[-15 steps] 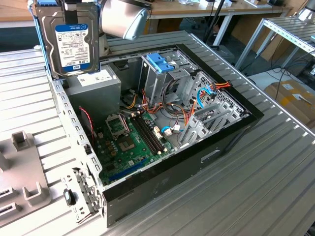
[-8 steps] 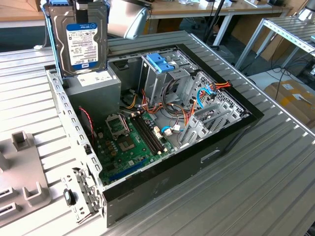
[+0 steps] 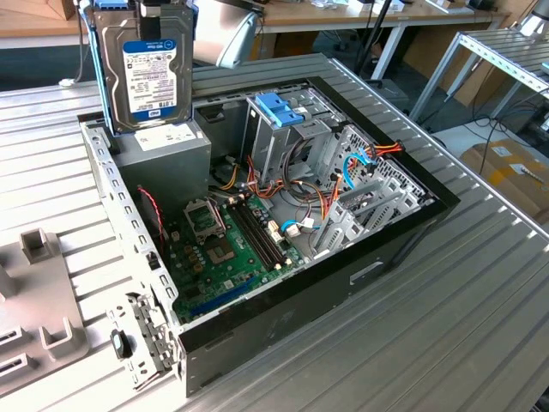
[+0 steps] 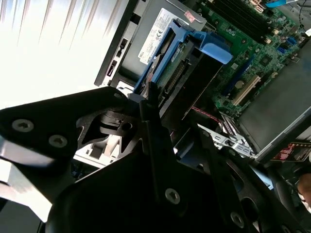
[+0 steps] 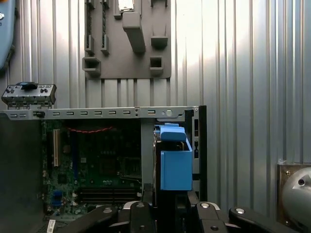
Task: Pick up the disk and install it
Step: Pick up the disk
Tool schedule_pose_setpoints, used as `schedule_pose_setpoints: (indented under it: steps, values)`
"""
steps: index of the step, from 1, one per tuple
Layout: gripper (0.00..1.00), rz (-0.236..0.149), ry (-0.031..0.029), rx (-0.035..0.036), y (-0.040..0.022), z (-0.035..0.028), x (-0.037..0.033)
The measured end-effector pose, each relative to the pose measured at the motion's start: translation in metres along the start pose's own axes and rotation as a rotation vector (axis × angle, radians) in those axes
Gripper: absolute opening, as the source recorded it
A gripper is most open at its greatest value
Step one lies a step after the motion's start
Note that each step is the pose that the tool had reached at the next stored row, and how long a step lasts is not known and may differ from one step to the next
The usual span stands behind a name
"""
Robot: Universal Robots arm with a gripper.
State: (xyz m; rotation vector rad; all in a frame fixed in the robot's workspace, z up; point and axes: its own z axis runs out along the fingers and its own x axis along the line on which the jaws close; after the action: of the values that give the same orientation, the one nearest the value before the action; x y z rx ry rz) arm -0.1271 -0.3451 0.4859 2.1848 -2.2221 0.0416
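The disk hangs upright in the exterior view, its white-and-blue label facing the camera and a light-blue rail frame around its edges. It hovers just over the grey power supply box at the far left corner of the open computer case. My gripper is shut on the disk's upper end, black fingers on either side. In both wrist views the disk shows edge-on with its blue rail pointing down at the case.
Inside the case lie a green motherboard, a metal drive cage with a small blue bracket and bundles of cables. A grey fixture plate sits on the ribbed metal table at the exterior view's left.
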Motion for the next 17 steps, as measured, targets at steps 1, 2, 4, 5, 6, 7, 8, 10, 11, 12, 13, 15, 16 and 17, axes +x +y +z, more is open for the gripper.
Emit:
schedule_pose_setpoints:
  steps: [1,2,4,5,6,7,8,10,11,12,13,15,16,17]
  values:
    - [0.35,0.000,0.0000,0.0000,0.0000,0.0000,0.0000]
    - [0.35,0.000,0.0000,0.0000,0.0000,0.0000,0.0000]
    - [0.35,0.000,0.0000,0.0000,-0.0008,0.0000,0.0000]
    - [0.35,0.000,0.0000,0.0000,-0.0020,0.0000,-0.0001]
    - [0.35,0.000,0.0000,0.0001,-0.0032,0.0001,-0.0001]
    - [0.35,0.000,-0.0001,0.0000,-0.0045,0.0000,-0.0001]
    - [0.35,0.000,0.0000,0.0000,-0.0062,0.0000,-0.0001]
    - [0.35,0.000,0.0000,0.0000,-0.0098,0.0000,-0.0002]
    - [0.35,0.000,0.0000,0.0000,-0.0116,0.0000,-0.0002]
    - [0.35,0.000,0.0000,0.0000,-0.0134,0.0000,-0.0003]
    - [0.35,0.000,0.0000,0.0000,-0.0156,0.0000,-0.0003]
    - [0.35,0.000,0.0000,0.0000,-0.0207,0.0000,-0.0004]
    - [0.35,0.000,0.0000,0.0000,-0.0246,0.0000,-0.0004]
    - [0.35,0.000,0.0000,0.0000,-0.0272,0.0000,-0.0005]
